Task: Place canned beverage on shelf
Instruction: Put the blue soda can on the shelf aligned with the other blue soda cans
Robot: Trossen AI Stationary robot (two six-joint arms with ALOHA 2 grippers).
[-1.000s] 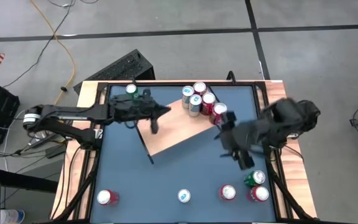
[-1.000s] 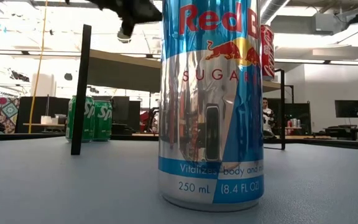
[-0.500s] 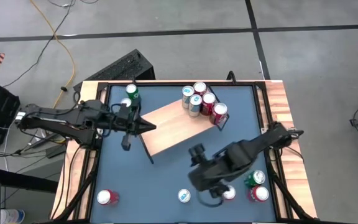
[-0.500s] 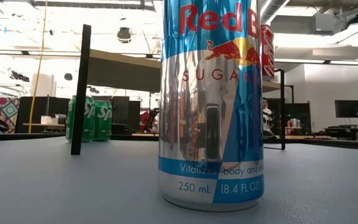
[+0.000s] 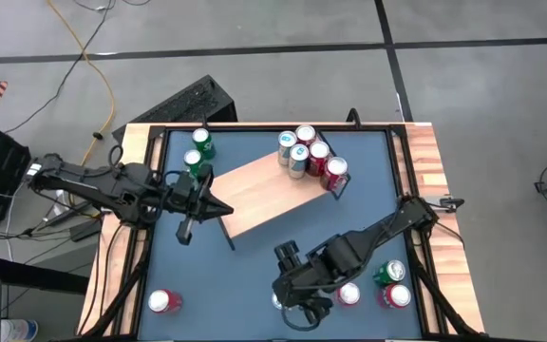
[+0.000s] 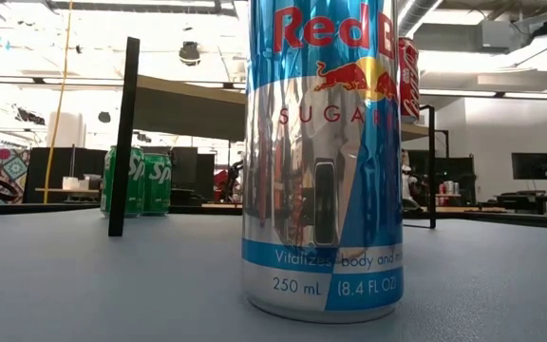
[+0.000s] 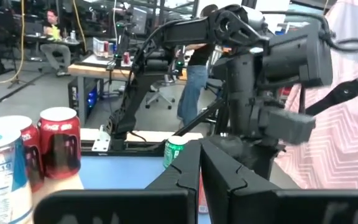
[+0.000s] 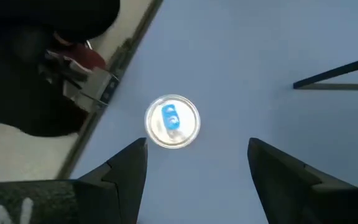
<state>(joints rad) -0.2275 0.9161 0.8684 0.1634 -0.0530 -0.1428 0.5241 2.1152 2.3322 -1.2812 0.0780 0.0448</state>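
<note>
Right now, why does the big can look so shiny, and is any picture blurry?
Low view: the tall silver-and-blue drink can mirrors the bright room, and its top is cut off. Left wrist view: the near silver-and-blue can is soft. High view: the dark blue tabletop is evenly lit and sharp.

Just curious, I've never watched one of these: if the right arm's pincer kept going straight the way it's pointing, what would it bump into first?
Probably the silver-and-blue can standing on the blue tabletop. The right pincer points steeply down, open, with the can's top nearly centred ahead between its fingers. How far above it hangs is hard to judge.
</note>
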